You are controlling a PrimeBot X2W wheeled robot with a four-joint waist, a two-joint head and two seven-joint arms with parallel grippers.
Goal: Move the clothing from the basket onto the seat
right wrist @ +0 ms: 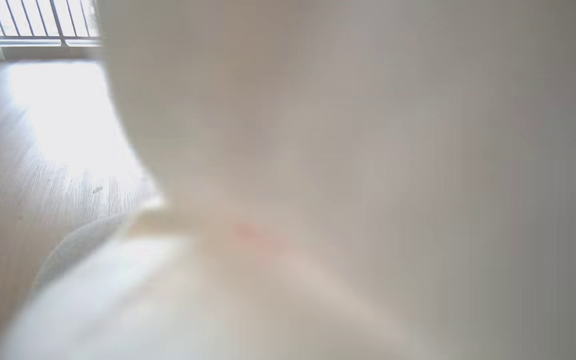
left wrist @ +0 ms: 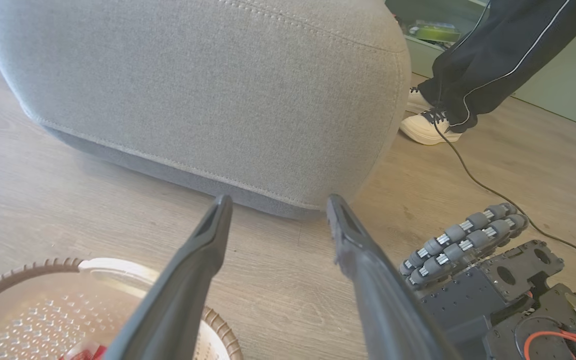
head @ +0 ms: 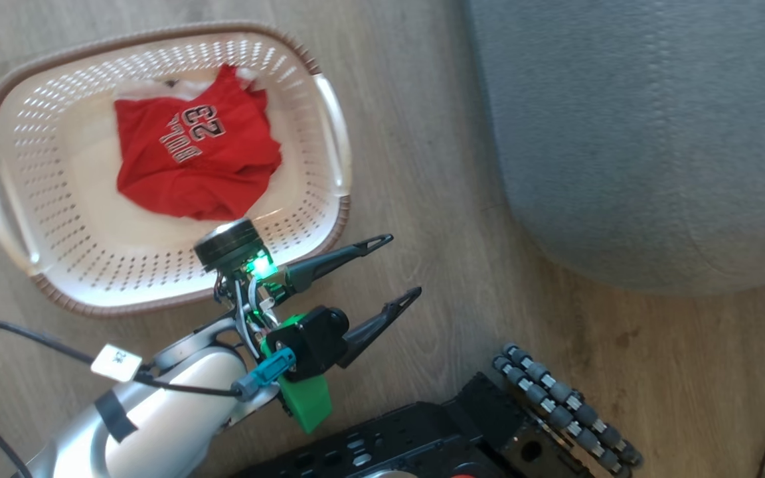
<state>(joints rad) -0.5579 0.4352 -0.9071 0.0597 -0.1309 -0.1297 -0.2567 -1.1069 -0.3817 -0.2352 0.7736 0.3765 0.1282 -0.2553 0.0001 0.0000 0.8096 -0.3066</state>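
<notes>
The red jersey (head: pixel 196 156) with the black number 23 lies crumpled on the floor of the cream perforated basket (head: pixel 329 119), at the head view's upper left. A strip of white fabric (head: pixel 150 87) peeks out at the jersey's far edge. My left gripper (head: pixel 404 264) is open and empty, hovering over bare floor just past the basket's near right corner, fingers pointing toward the grey seat (head: pixel 628 133). In the left wrist view the open gripper (left wrist: pixel 278 202) faces the seat's rounded side (left wrist: pixel 208 90), with the basket rim (left wrist: pixel 18 274) at the lower left.
My own black base with its roller wheel (head: pixel 565 411) sits at the bottom right. A person's dark trouser leg and white shoe (left wrist: pixel 425 127) stand beyond the seat, with a cable (left wrist: pixel 488 187) trailing on the wooden floor. A blurred pale surface (right wrist: pixel 348 165) sits close against the right wrist camera.
</notes>
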